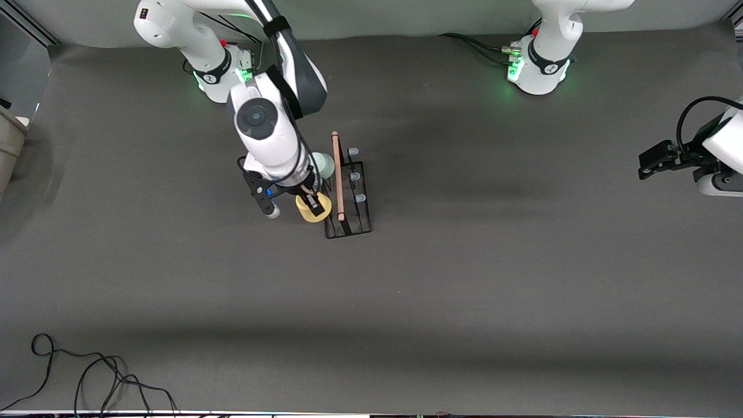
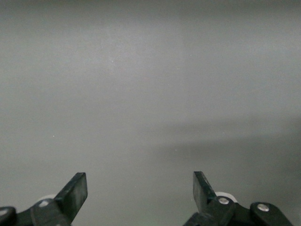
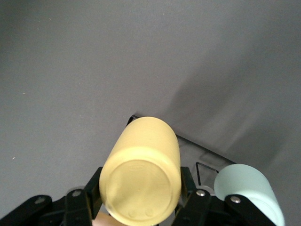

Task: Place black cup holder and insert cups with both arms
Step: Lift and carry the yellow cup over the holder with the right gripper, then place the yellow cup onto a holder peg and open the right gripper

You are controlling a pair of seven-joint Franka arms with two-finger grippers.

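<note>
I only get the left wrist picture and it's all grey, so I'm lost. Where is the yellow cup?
Observer: The right claw is shut on the yellow cup, right beside the black cup holder.
Operator: Is any other cup there?
Observer: Yes, a pale green cup already hangs on the holder, farther from the front camera than the yellow one.
Operator: So where is my claw?
Observer: Your left claw waits open at the left arm's end of the table, well away from the holder.
</note>
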